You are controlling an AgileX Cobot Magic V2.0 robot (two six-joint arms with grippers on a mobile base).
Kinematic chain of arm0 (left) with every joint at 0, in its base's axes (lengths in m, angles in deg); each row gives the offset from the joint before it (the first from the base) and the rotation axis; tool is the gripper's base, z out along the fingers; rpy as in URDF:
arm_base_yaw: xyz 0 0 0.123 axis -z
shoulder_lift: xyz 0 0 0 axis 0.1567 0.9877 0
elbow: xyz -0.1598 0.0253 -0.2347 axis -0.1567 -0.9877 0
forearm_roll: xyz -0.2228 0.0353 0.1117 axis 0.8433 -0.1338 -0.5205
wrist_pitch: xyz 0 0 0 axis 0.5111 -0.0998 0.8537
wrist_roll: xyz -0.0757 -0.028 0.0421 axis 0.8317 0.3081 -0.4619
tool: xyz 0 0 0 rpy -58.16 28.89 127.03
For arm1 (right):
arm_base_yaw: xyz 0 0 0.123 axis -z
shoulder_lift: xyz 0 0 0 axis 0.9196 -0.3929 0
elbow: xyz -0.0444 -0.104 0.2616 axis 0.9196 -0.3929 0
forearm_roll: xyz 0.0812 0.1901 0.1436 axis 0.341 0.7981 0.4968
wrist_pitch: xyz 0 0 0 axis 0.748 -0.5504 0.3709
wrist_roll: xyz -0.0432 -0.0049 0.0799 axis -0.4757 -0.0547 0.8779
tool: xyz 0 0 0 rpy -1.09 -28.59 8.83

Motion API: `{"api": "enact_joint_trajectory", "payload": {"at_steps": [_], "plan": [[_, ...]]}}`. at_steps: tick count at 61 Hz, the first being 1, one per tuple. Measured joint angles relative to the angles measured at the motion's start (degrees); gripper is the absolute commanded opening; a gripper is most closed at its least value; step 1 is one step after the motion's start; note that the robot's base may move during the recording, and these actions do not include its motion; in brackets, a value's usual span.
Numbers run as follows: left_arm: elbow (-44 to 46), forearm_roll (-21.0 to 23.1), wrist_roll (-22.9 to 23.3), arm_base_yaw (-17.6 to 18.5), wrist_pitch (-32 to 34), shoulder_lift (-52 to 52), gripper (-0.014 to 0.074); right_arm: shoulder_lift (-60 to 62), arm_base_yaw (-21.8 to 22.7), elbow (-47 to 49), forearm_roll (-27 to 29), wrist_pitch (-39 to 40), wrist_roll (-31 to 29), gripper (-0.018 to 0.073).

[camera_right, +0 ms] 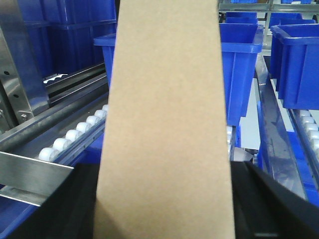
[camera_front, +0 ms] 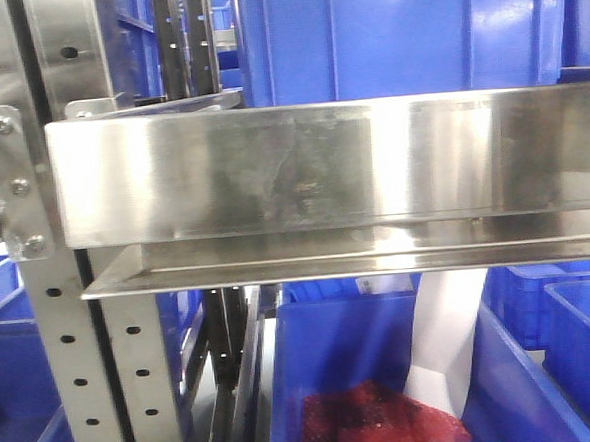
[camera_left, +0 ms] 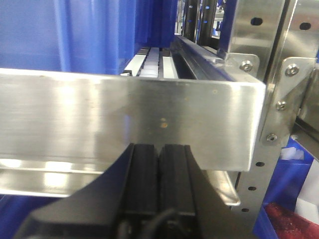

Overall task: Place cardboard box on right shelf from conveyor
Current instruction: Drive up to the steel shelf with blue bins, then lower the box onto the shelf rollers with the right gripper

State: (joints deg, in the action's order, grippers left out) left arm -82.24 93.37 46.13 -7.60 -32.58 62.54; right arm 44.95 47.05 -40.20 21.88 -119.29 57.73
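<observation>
The tan cardboard box (camera_right: pixel 167 114) fills the middle of the right wrist view. My right gripper (camera_right: pixel 164 214) is shut on it, with black fingers (camera_right: pixel 75 204) showing on both of its sides. The box hangs over the right shelf's steel front lip (camera_right: pixel 30 172) and its white roller tracks (camera_right: pixel 67 139). The same shiny lip (camera_front: pixel 322 164) spans the front view. My left gripper (camera_left: pixel 159 149) is shut with nothing in it, its tips close in front of a steel shelf lip (camera_left: pixel 124 119). The conveyor is out of view.
Blue plastic bins (camera_right: pixel 239 64) stand on the roller shelf behind the box, with more (camera_right: pixel 296 55) to the right. Perforated steel uprights (camera_front: pixel 72 345) flank the shelf. A lower blue bin (camera_front: pixel 385 376) holds red netting and a white strip.
</observation>
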Motion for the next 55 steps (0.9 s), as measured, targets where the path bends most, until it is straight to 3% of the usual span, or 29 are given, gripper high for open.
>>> {"api": "enact_joint_trajectory", "payload": {"at_steps": [45,55], "plan": [[0.0,0.0,0.0,0.0,0.0,0.0,-0.0116,0.0,0.0,0.0,-0.1,-0.1,0.0,0.0235],[0.0,0.0,0.0,0.0,0.0,0.0,-0.0116,-1.7,0.0,0.7,-1.3,0.0,-4.4,0.0235]]}}
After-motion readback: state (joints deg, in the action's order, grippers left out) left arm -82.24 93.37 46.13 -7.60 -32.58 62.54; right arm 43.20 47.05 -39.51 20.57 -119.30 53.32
